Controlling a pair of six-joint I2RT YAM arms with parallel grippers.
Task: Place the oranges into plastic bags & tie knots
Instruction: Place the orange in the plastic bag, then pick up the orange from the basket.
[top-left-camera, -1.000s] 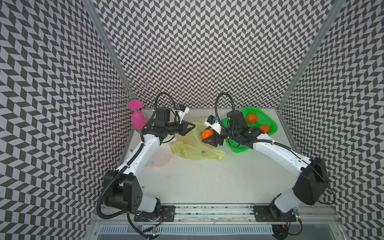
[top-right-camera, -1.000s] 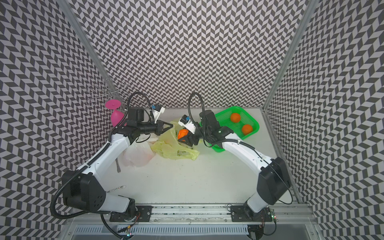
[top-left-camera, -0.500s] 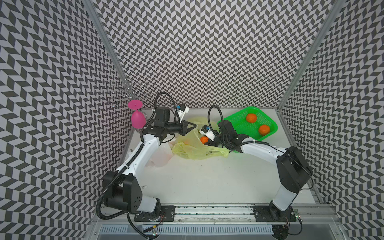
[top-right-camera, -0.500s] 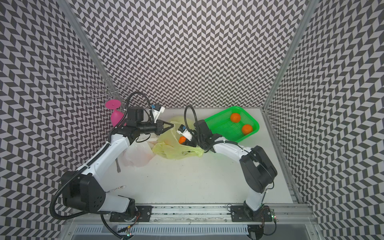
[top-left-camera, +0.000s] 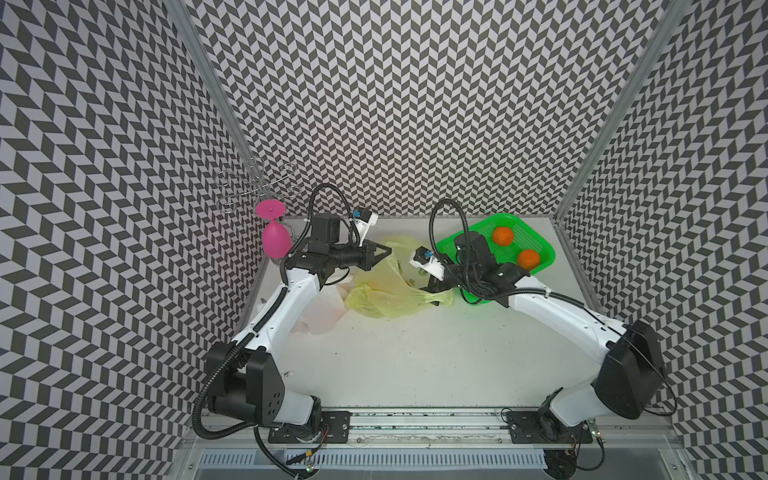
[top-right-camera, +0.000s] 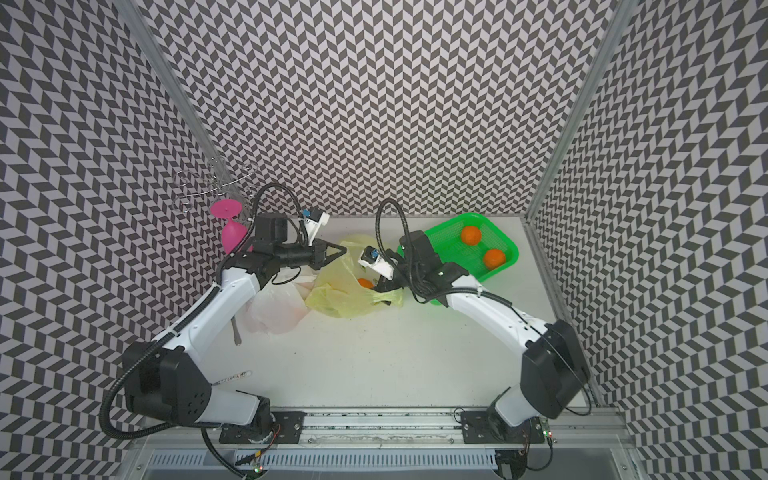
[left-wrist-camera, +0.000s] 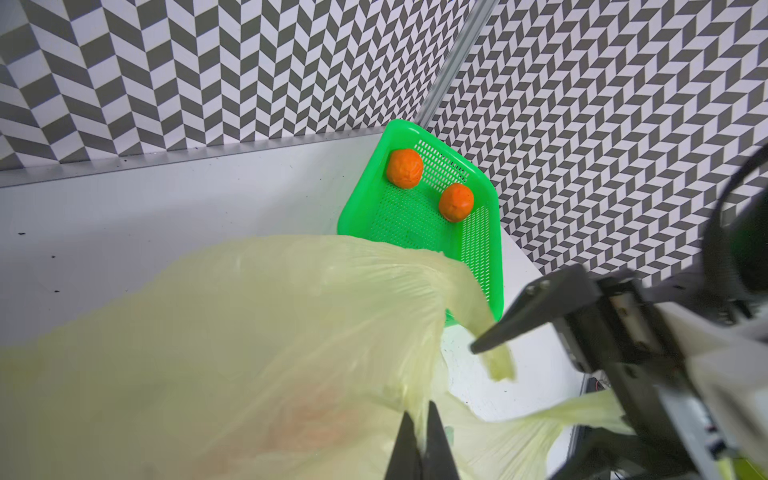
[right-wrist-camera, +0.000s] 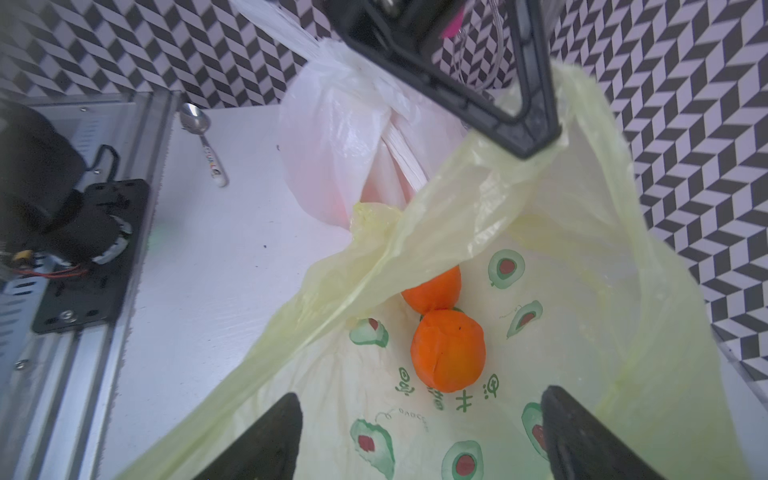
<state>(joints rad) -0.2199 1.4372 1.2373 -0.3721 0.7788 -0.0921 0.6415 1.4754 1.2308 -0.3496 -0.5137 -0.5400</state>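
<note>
Right jaws have spread wide, orange (right-wrist-camera: 448, 351) dropped into yellow-green bag (top-left-camera: 382, 293); left jaws pinch its rim; white bag (right-wrist-camera: 332, 137) alongside.

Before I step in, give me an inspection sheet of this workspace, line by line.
Surface: white table, a few dark specks.
Job's things: yellow-green bag held open with two bagged oranges inside; white bag beside it, top bunched; two basket oranges in the green basket.
Clutter: pink goblet hanging upside down on a wire rack; spoon on the table.
Grippers: left pincer shut on the yellow-green bag's rim; right pincer open and empty over the bag's mouth.
Cables: left cable and right cable arch over the wrists; no snag seen.
Surroundings: chevron-patterned walls on three sides.
</note>
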